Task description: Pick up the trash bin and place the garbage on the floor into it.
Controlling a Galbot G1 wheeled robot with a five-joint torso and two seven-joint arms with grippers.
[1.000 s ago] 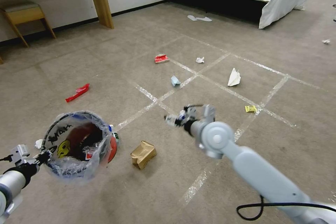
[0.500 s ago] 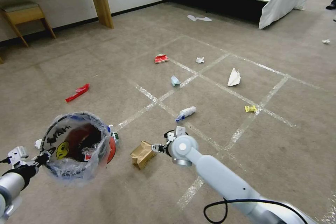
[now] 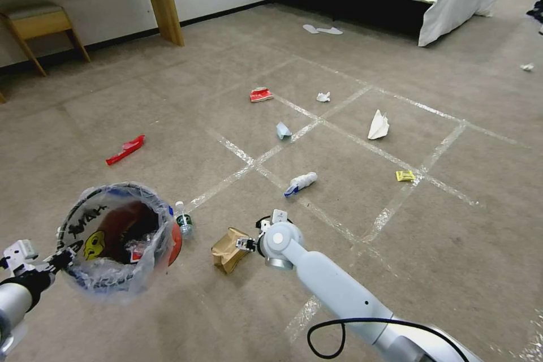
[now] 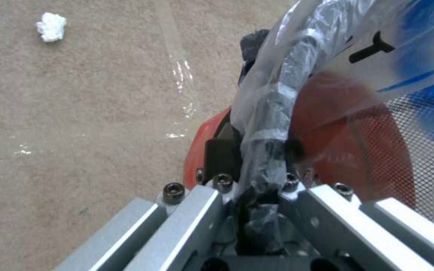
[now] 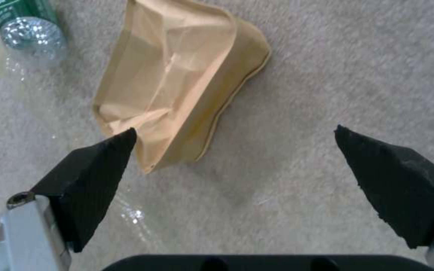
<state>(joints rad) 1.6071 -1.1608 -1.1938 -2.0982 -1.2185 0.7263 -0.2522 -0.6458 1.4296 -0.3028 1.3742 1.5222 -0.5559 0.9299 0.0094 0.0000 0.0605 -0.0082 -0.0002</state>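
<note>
Right gripper (image 5: pixel 234 162): we've dropped from mid-air to beside the paper bag (image 3: pixel 229 249), jaws wide, empty.
Left gripper (image 4: pixel 257 180): clamped on trash bin (image 3: pixel 116 235) rim, lifted.
Meaning: bag grasp looks imminent.

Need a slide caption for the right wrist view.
Open right claw hovers over the crumpled brown paper bag on the carpet.

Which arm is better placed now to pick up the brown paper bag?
The right. Its gripper is open, low beside the paper bag, one finger at its edge. The left gripper is shut on the trash bin rim, so it is occupied.
</note>
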